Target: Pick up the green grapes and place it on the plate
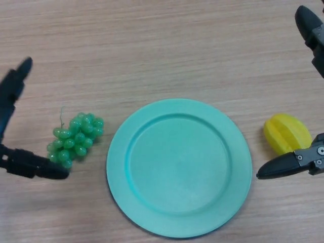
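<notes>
A bunch of green grapes [76, 139] lies on the wooden table, just left of the teal plate [179, 167]. The plate has nothing on it. My left hand [15, 121] is at the view's left edge, open, with one finger reaching up at the far left and the thumb stretched low, its tip in the air above the bunch's lower end. My right hand [304, 159] shows at the right edge, open, one finger high in the top right corner and another low beside the plate's right rim.
A yellow starfruit [286, 133] lies right of the plate, between the parts of my right hand that show. The wooden table [152, 45] stretches bare across the far side.
</notes>
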Robot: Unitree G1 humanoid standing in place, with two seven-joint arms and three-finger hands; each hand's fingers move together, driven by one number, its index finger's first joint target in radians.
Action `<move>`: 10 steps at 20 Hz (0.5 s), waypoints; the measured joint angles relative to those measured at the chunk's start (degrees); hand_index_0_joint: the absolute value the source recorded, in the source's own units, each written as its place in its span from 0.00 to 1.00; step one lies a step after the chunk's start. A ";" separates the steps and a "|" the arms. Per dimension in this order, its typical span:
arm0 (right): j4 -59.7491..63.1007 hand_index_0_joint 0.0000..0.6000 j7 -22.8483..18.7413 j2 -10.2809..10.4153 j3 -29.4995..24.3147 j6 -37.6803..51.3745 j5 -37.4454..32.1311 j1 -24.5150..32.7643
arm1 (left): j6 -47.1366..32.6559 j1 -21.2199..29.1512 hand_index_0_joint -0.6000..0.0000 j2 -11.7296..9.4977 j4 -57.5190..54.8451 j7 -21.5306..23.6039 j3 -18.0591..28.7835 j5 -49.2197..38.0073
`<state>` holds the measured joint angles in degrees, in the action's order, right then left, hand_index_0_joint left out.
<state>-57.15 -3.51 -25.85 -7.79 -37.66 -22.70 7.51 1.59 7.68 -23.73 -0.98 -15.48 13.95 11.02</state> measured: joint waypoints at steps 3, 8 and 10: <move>-0.02 0.00 0.21 0.13 -0.66 0.00 -0.01 -0.08 | -2.67 1.14 1.00 0.43 5.91 3.44 -2.05 2.12; -0.05 0.00 1.17 0.56 -3.17 0.00 0.01 -1.16 | -7.16 3.58 1.00 0.73 14.37 6.04 -4.98 5.76; -0.05 0.00 1.19 0.56 -3.83 0.01 0.01 -1.69 | -8.60 4.40 1.00 1.05 17.92 6.17 -7.11 8.03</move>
<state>-57.20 -2.32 -25.29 -11.62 -37.65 -22.69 5.82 -7.01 12.08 -22.67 16.94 -9.31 6.84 19.05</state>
